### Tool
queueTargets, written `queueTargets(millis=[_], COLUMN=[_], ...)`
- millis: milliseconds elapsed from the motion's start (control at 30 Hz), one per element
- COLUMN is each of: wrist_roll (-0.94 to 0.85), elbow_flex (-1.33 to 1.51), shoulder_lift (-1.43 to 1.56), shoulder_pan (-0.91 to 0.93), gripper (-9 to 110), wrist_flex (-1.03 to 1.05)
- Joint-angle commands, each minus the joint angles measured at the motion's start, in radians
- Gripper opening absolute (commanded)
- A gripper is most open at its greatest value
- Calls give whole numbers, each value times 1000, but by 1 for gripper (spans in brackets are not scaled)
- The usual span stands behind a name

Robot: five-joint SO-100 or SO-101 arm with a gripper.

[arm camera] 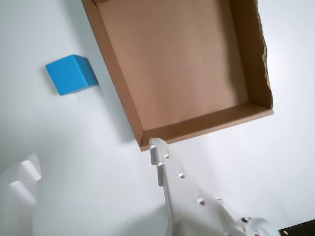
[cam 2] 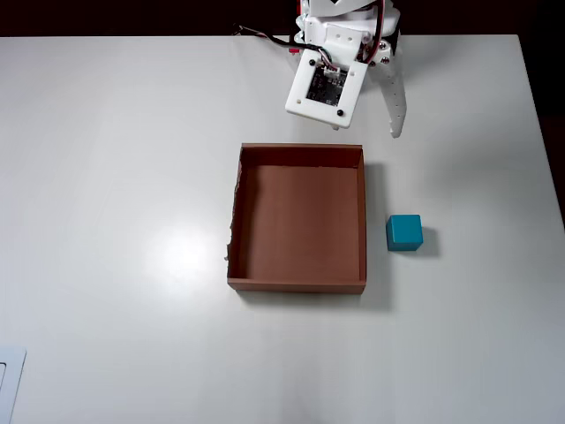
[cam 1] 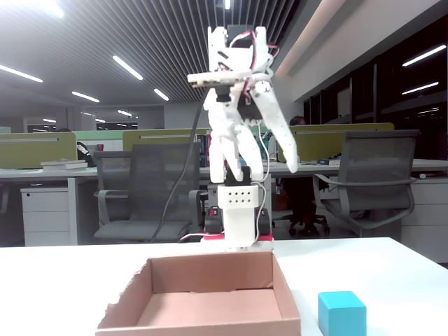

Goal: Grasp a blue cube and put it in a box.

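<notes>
one blue cube [cam 2: 404, 232] on the white table [cam 2: 124, 177], just beside the box's right wall in the overhead view, not touching. one cardboard box [cam 2: 236, 221], shallow, nothing inside, left edge torn. one white arm with one gripper [cam 1: 271, 166], raised above the table behind the box in the fixed view; jaws spread apart, grasping nothing. two office chairs behind the table: one [cam 1: 140, 189], another [cam 1: 371, 175].
</notes>
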Motion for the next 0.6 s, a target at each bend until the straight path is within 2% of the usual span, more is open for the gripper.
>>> queueTargets(millis=[0,567], wrist_roll=[20,31], elbow_flex=[-101,-483], shoulder_lift=[-74,-604], shoulder_pan=[-41,-170], gripper=[30,32], wrist_flex=[6,32])
